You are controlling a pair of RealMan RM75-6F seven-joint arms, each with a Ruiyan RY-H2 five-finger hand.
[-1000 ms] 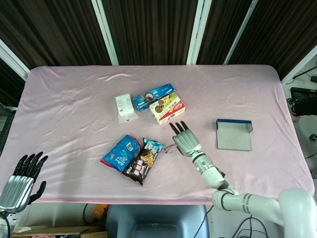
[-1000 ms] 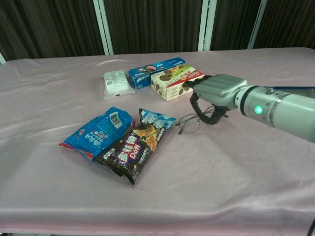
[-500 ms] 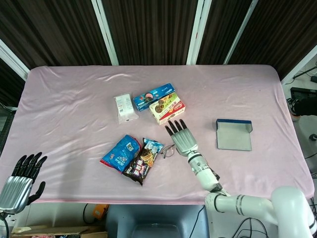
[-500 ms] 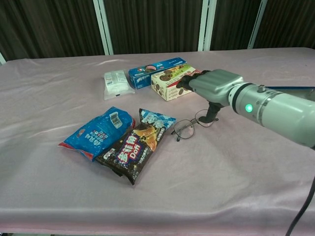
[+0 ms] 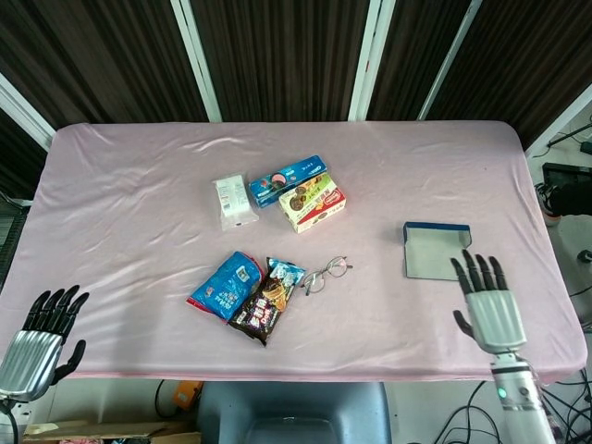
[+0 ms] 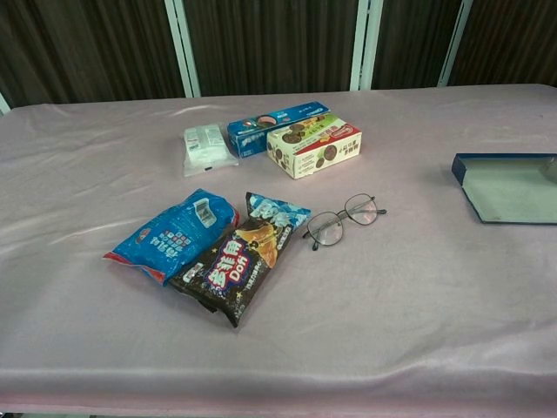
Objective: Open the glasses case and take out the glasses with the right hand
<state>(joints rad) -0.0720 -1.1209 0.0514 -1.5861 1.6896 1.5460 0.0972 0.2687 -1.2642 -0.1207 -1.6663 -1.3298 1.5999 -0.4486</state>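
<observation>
Right hand (image 5: pixel 487 305) beside half-cropped glasses case (image 5: pixel 437 251)

Setting: an indoor robot test station of laboratory type. The bench (image 5: pixel 139 185) is covered edge to edge with a pink cloth (image 5: pixel 444 176) and serves as a staged work surface. Behind the bench stands a wall of dark ribbed panels (image 5: pixel 277 55) divided by white metal posts (image 5: pixel 197 55). Beside the right end of the bench, loose cables (image 5: pixel 564 139) and dark equipment (image 5: pixel 566 190) lie on a pale floor (image 5: pixel 573 250).
</observation>
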